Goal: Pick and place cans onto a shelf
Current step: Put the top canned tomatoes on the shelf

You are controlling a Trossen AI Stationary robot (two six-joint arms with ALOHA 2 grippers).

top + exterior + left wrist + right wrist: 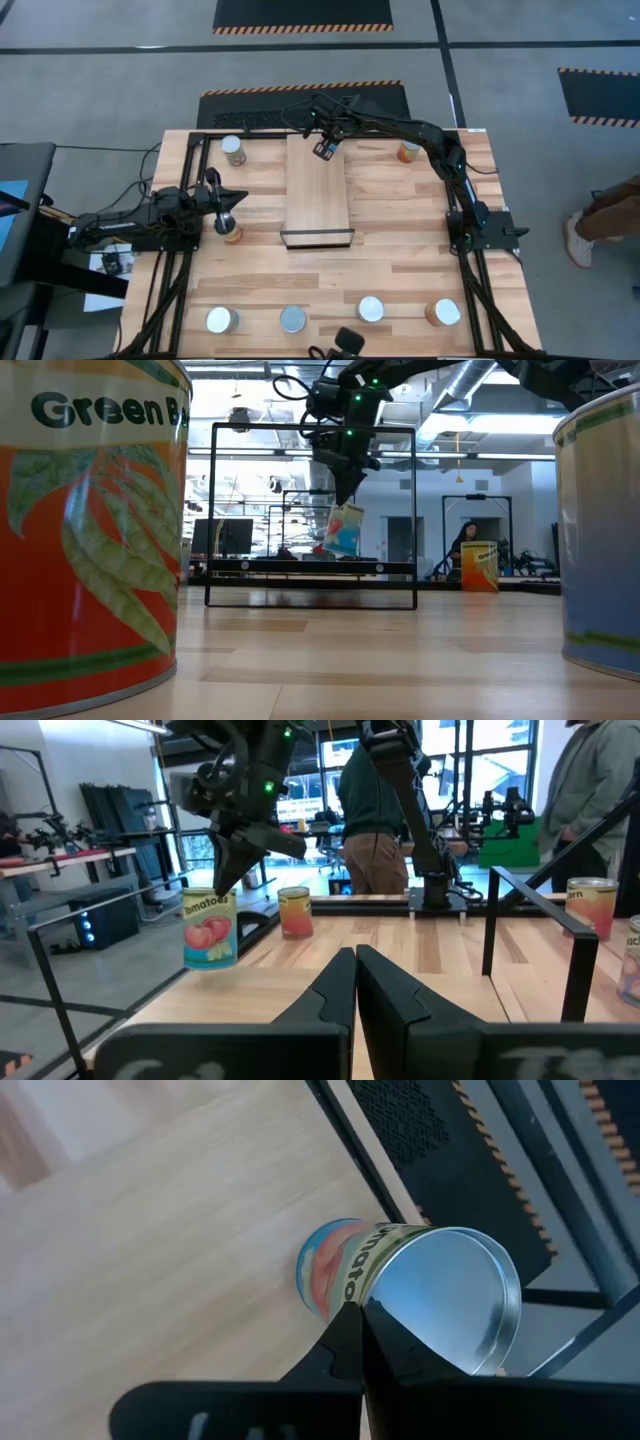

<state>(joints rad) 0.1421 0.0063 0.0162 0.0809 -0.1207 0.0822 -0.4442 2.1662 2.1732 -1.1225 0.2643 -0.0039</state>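
The shelf [318, 195] is a light-wood plank lying at the table's middle. My right gripper [325, 148] is over its far end, shut on a tomato-label can [343, 530], which also shows in the left wrist view [210, 928]. My left gripper [225, 222] is shut at the table's left, fingertips together [355, 982] with nothing between them. An orange can [232, 234] stands on the table below it, clear of its fingertips. Other cans stand upright at far left [233, 150] and far right [408, 151], and several stand along the near edge [293, 319]. My right gripper holds the tomato can at the rim of its silvery top [385, 1312], the fingers closing on the rim's edge. The fingers come from above, pointing down. The can hangs tilted below them, its bottom [340, 552] at or just above the shelf's far end; I cannot tell whether it touches.
A black frame [200, 160] runs around the table's edges. In the low view a green-bean can [90, 530] and a bluish can [600, 530] stand close up front. People stand in the room beyond the table [375, 820]. A person's leg [600, 215] shows at the right.
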